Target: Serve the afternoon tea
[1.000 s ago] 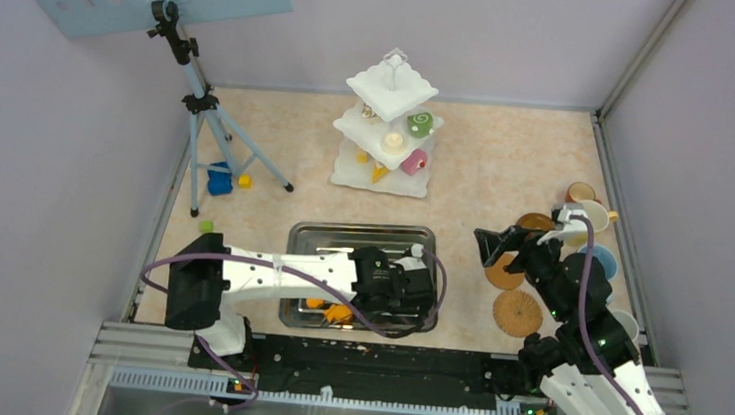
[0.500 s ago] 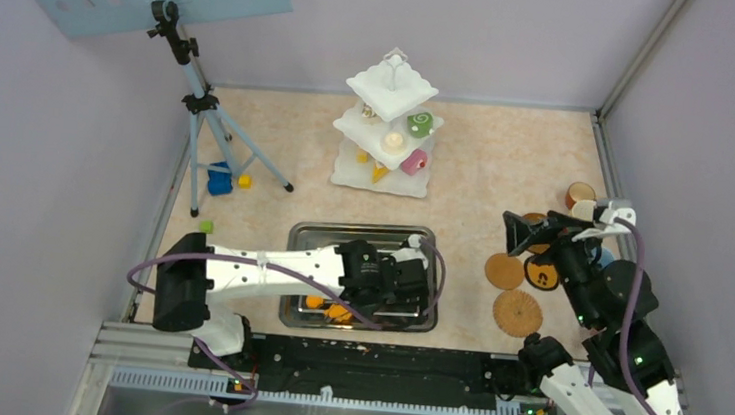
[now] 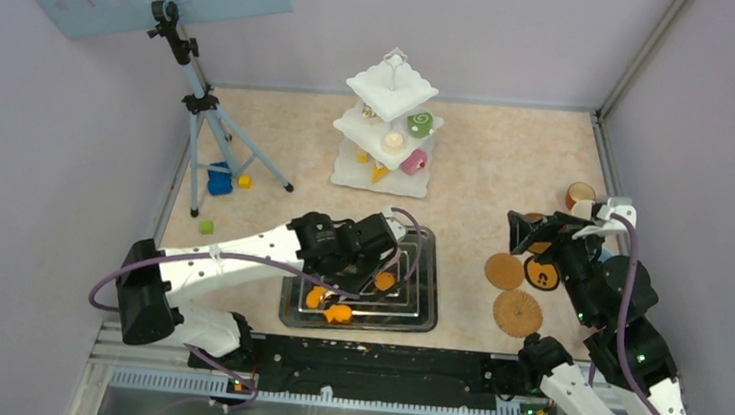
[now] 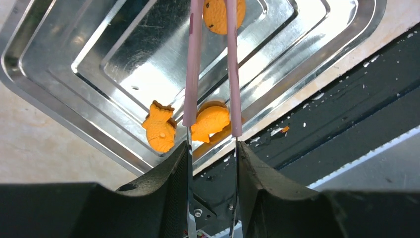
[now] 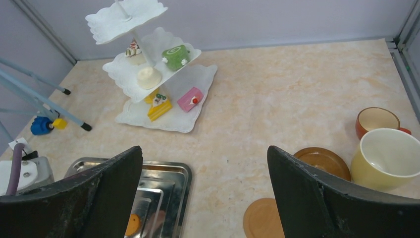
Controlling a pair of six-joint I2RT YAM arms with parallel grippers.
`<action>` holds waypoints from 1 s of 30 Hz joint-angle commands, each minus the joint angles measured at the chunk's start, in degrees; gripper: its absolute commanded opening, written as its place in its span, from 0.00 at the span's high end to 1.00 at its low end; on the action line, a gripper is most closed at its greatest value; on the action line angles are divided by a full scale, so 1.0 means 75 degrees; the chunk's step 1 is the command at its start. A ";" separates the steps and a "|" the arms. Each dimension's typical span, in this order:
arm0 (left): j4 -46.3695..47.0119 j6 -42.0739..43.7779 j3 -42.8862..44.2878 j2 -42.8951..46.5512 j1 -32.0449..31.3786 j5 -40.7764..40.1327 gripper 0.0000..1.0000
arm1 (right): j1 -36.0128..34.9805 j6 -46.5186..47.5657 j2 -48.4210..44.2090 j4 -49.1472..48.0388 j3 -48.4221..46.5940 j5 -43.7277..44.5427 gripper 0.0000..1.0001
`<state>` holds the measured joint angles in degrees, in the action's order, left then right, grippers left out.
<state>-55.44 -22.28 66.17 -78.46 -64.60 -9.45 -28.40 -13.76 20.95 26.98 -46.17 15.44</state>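
My left gripper [image 4: 213,148] is shut on the pink tongs [image 4: 192,74] over the steel tray [image 3: 420,312]. The tongs are over a round orange pastry [image 4: 217,15]. Two orange fish pastries [image 4: 161,129] lie in the tray's near corner. The white three-tier stand [image 3: 388,119] at the back carries green swirl [image 5: 176,55], cream [image 5: 148,77], pink [image 5: 190,99] and yellow [image 5: 159,106] pastries. My right gripper [image 5: 205,163] hangs open and empty above the table, left of the yellow mug [image 5: 391,158] and brown mug [image 5: 377,120]. Round coasters [image 3: 504,271] lie below it.
A tripod [image 3: 201,113] with a perforated blue panel stands at the back left, with a blue toy [image 3: 219,179] and small blocks [image 3: 206,226] at its feet. Enclosure walls close in the table. A black rail [image 3: 360,357] runs along the near edge.
My left arm has moved a little up and back over the tray, carrying the tongs. My right arm has moved right and back, and is still moving slowly.
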 commanded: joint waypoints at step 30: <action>0.0341 0.0592 -0.0258 -0.0254 0.0797 0.0991 0.43 | -0.0067 -0.0146 0.0219 -0.0159 0.0344 0.0186 0.06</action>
<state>-51.92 -17.93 63.22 -81.28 -58.43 0.73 -28.40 -14.59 23.24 27.62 -43.53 16.27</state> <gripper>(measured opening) 0.564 0.945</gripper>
